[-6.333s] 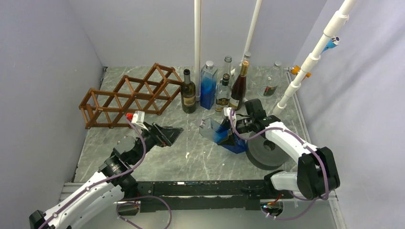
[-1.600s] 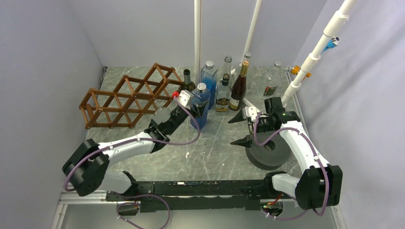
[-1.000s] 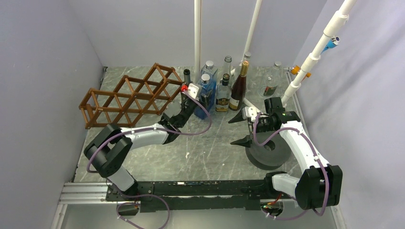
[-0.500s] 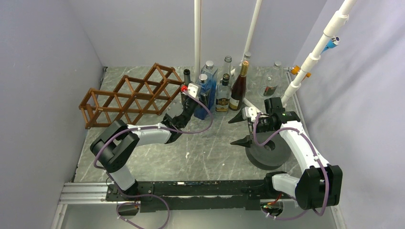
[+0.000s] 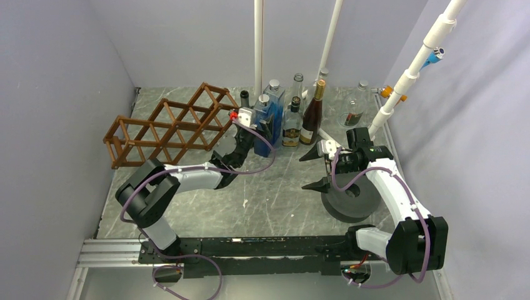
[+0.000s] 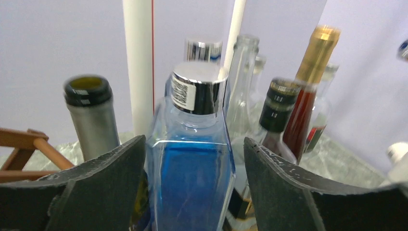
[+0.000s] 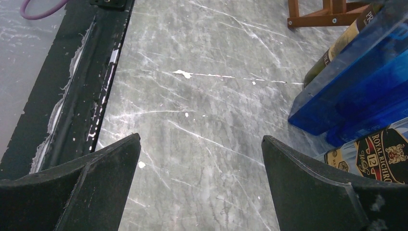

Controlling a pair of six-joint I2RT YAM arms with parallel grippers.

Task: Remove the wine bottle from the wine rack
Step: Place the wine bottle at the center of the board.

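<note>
The blue bottle [image 6: 192, 192] stands upright on the desk [image 7: 192, 96], off the rack [image 5: 170, 127] and just past its right end, at the front of a cluster of bottles. The left hand [image 6: 193, 144] is spread around the bottle's shoulder with one finger on each side. The finger on the left of the wrist view lies right at the glass, while a gap shows between the glass and the other finger, so the hand is not pinching it. The bottle's silver cap [image 6: 199, 86] rises above the fingertips. Close on the rack side stands a dark green bottle [image 6: 91, 115] with an open mouth, and a corner of the rack's wooden sticks shows beside it. On the other side stand a black-capped bottle [image 6: 279, 110] and a red bottle [image 6: 308, 96] with gold foil on its neck. A clear bottle [image 6: 243, 82] and a white pole [image 6: 139, 62] are behind. The rack lies along the back left of the desk, its diamond cells in a row. The right hand [image 7: 200, 138] is spread wide with only bare marbled desk between its fingers. It hangs well to the right of the blue bottle, near a grey disc [image 5: 350, 200]. Its wrist view shows the blue bottle's base resting on the desk, with a foot of the rack beyond.
</note>
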